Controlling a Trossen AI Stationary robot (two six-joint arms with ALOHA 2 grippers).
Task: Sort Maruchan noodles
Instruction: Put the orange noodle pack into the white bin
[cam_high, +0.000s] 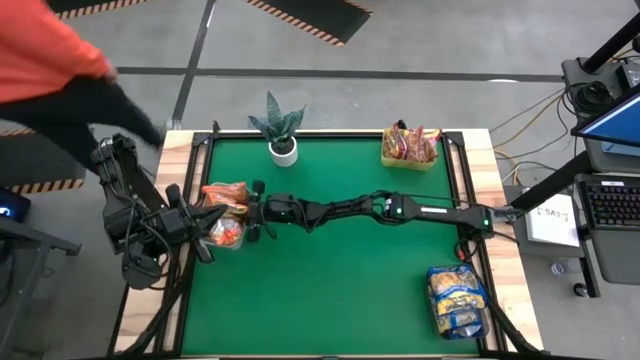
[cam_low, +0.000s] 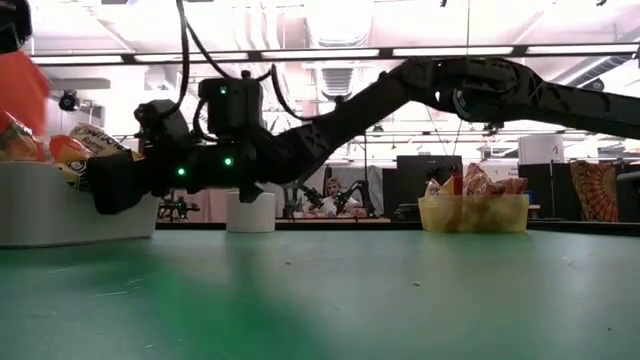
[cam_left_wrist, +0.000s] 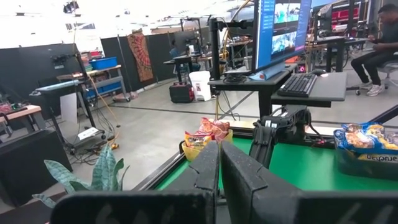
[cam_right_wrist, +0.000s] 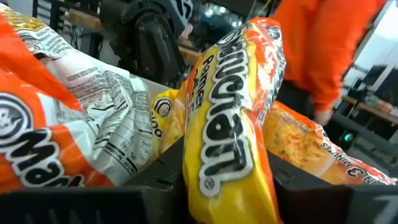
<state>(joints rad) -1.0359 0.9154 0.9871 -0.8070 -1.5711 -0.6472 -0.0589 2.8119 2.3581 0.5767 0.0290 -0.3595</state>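
Orange Maruchan noodle packets (cam_high: 224, 192) lie heaped in a white bin (cam_low: 60, 215) at the table's left edge. My right arm reaches across the table from the right, and its gripper (cam_high: 243, 207) is at this bin, shut on an orange-yellow packet (cam_right_wrist: 230, 112). My left gripper (cam_left_wrist: 219, 168) is shut and holds nothing; it stays level, high at the left edge, well above the bin. Red packets fill a yellow tray (cam_high: 410, 158) at the far right. Yellow-and-blue packets lie in a bin (cam_high: 457, 300) at the near right. My right gripper pinches the orange-yellow packet's near end (cam_right_wrist: 217, 180) between its two fingers, which lie on the packet's two flat faces. The fingers come in about level from the table's right. The packet stands on edge and rises away from the fingers among the other orange packets (cam_right_wrist: 74, 106).
A potted plant in a white pot (cam_high: 282, 148) stands at the far edge, left of centre. A person in an orange top (cam_high: 50, 60) is beyond the table's far left corner. The green middle of the table (cam_high: 330, 290) is bare.
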